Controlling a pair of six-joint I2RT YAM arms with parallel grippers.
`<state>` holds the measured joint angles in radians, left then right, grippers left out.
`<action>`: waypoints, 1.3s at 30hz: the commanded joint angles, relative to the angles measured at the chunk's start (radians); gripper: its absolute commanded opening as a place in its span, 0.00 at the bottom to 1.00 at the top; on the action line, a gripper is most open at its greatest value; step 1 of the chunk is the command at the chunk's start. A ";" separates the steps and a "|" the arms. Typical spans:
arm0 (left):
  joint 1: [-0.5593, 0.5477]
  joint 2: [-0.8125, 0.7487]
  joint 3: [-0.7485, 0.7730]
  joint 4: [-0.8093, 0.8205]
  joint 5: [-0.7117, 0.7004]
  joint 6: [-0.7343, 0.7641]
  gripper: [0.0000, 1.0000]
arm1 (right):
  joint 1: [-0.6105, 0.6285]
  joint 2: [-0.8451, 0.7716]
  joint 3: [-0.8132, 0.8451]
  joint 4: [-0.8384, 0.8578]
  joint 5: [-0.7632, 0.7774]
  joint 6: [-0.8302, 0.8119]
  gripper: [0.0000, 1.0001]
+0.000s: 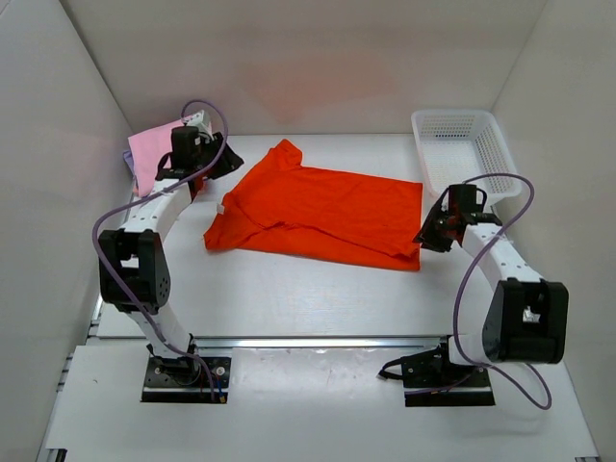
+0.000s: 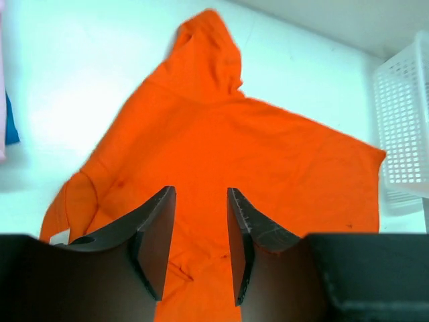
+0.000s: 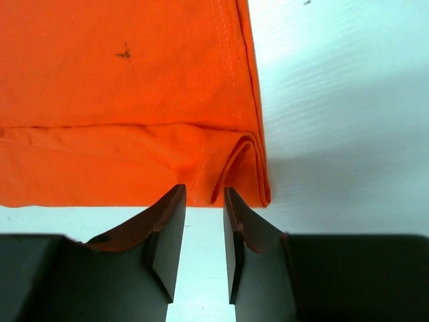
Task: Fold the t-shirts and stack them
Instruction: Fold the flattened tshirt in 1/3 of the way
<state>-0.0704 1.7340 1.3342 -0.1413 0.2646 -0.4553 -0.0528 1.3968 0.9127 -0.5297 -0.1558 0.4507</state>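
Across the middle of the white counter [image 1: 308, 298], between the two arms: the orange t-shirt [image 1: 322, 212], spread mostly flat, collar end toward the left arm, hem toward the right. Bunched and creased along its left side, with one sleeve poking toward the far wall. Doubled over at the near right corner, the hem rolled back on itself in a soft lip.

At the far left corner: the pink t-shirt [image 1: 152, 154], folded flat, with a sliver of blue cloth [image 2: 9, 124] showing at its edge. Just beside it, the left tool [image 1: 217, 159], poised over the orange shirt's collar end. Fingers spread with a clear gap, nothing between them, orange cloth visible through the gap in the wrist view.

At the shirt's near right corner: the right tool [image 1: 433, 231], fingers parted by a narrower gap, gripping nothing. Tips right at the edge of the cloth, just next to the rolled hem; touching or not, cannot tell.

At the far right corner: a white mesh basket [image 1: 462, 144], near the shirt's hem but apart from it.
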 commanded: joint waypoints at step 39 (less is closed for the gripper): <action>-0.114 0.030 -0.327 -0.271 -0.208 0.181 0.08 | 0.172 -0.082 -0.267 0.385 0.003 -0.050 0.00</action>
<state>-0.1669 1.7260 0.9684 -0.3336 0.0856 -0.3054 0.0753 1.2846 0.6609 -0.2096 -0.0727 0.4103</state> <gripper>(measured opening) 0.105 0.001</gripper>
